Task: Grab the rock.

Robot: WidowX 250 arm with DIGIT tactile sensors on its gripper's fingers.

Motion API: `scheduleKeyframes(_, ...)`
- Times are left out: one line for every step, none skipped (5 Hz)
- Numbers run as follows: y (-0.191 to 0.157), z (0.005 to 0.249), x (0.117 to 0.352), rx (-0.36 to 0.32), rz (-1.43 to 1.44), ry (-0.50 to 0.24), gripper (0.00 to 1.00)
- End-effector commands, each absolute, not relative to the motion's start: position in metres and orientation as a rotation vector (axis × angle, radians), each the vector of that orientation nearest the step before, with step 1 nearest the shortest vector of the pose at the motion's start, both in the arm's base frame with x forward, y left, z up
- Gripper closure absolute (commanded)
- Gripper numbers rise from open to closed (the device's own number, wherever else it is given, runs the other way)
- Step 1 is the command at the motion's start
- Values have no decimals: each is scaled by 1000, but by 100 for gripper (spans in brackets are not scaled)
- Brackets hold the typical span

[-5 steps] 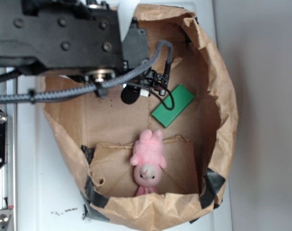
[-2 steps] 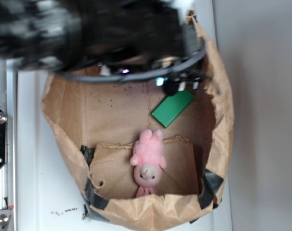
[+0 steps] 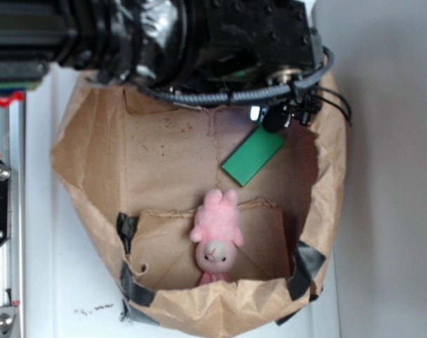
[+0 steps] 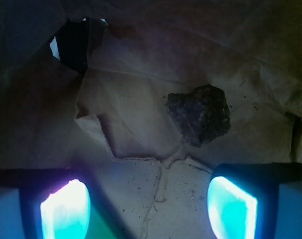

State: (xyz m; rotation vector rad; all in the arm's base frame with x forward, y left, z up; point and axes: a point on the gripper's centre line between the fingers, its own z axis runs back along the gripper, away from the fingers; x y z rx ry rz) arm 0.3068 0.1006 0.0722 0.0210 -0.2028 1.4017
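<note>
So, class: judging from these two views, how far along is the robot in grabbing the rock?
Done: the arm is over the paper bag, and the wrist view has the rock ahead. In hand: the open hand is lining up, its fingers apart and empty. Left: close in, straddle the rock, shut and lift.

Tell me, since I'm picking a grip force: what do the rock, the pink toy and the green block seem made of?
The rock looks like rough, matte dark grey stone, pitted and angular. The pink toy appears to be soft plush, with a fuzzy surface. The green block is flat, smooth and sharp-edged, probably plastic or painted wood; the view leaves that open.
</note>
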Motion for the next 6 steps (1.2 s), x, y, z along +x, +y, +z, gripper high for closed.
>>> scheduleKeyframes(124,93,293,22,1407,-274,0)
scheduleKeyframes(128,97,285,43,1397,-264,0)
scheduleKeyframes(133,89,283,63,1400,-276,0)
scheduleKeyframes(141,80,284,89,1413,-277,0)
scheduleKeyframes(148,78,285,98,1425,-272,0)
scheduleKeyframes(155,71,284,109,1427,-288,0)
